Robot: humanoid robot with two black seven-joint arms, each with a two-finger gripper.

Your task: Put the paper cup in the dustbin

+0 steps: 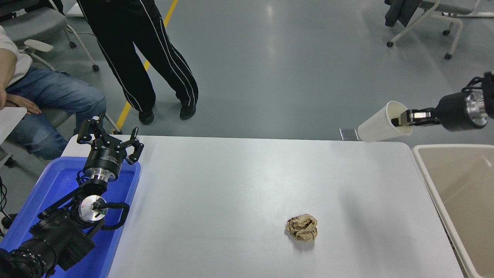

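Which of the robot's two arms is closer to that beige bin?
The right. Its end effector holds the paper cup just beyond the dustbin; the left end effector sits across the table, over the blue bin.

The right arm entered from the right edge, high in the view, its forearm lying nearly level and pointing toward the left. The right gripper (401, 117) was closed, its fingers pinching the rim of the paper cup (380, 127), one finger inside the mouth and the other against the outer wall. The cup was held tipped on its side, clear of any surface. The left arm was parked at the lower left, forearm rising away from the camera, wrist straight. The left gripper (109, 138) stood with fingers spread and held nothing.
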